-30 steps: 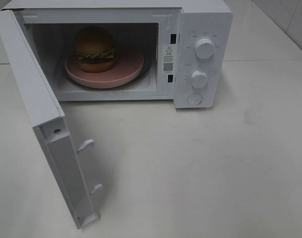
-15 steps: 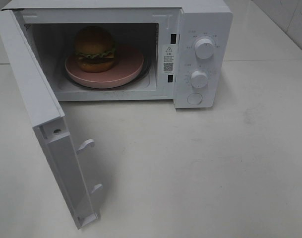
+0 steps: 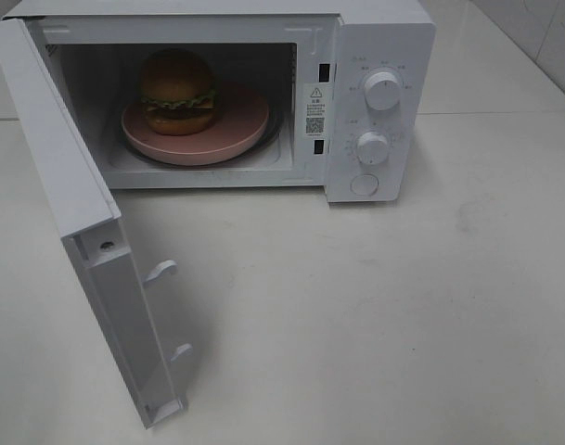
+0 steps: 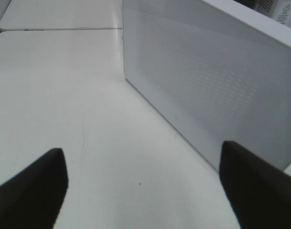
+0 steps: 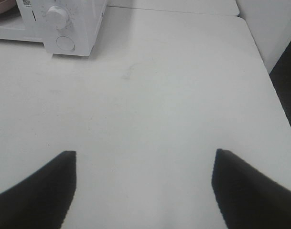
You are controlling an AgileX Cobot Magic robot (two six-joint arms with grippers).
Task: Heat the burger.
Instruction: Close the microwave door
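The burger [image 3: 177, 91] with its brown bun and green lettuce sits on a pink plate [image 3: 236, 125] inside the white microwave [image 3: 379, 37]. The microwave door [image 3: 69, 185] stands swung wide open toward the front left. Neither arm shows in the exterior high view. In the left wrist view my left gripper [image 4: 143, 181] is open over bare table, with the outer face of the door [image 4: 217, 81] just ahead of it. My right gripper [image 5: 144, 183] is open and empty above the table, well back from the microwave's control panel [image 5: 64, 24].
Two dials [image 3: 382, 90] and a round button [image 3: 364, 184] sit on the microwave's right panel. Two latch hooks [image 3: 160, 271] stick out from the door's inner edge. The white table [image 3: 403, 306] stretches in front; its right edge [image 5: 274, 90] shows in the right wrist view.
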